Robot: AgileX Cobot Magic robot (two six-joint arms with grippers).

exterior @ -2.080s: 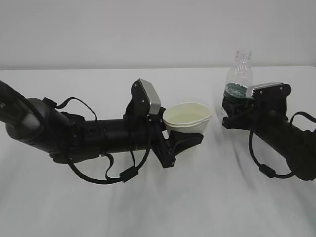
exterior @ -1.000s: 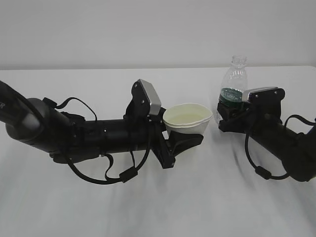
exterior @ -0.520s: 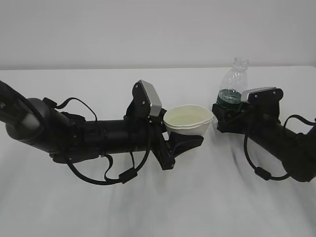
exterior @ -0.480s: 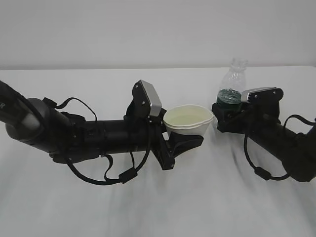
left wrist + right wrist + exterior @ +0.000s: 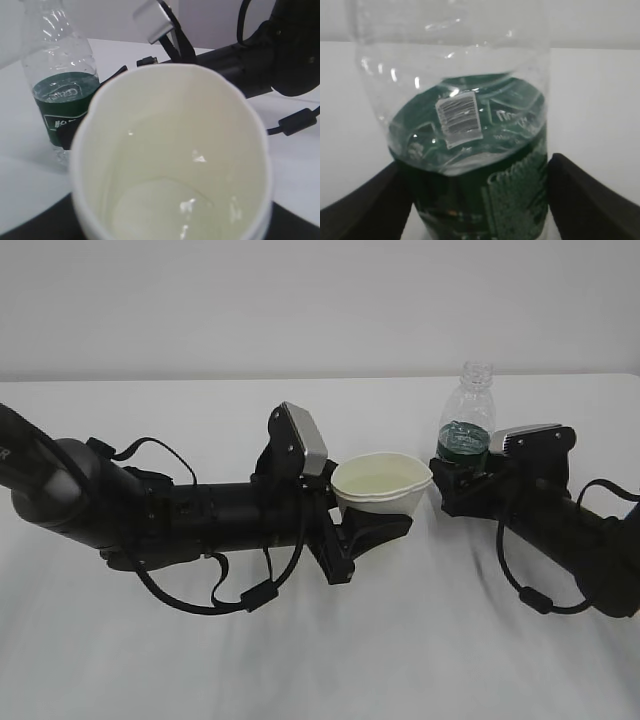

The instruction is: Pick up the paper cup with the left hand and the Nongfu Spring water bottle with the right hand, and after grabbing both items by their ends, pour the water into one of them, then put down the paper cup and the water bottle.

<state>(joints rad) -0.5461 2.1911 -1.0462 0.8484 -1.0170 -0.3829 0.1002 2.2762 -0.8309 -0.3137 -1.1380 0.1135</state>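
White tabletop; green bottle label's writing unreadable. My left gripper pinches the paper cup; my right gripper's jaws stand spread beside the bottle.

Note for your log: paper cup fills the left wrist view, base cut off at the bottom edge, between the left gripper's fingers. Nongfu Spring water bottle: neck and base cropped in the right wrist view; label text unreadable.
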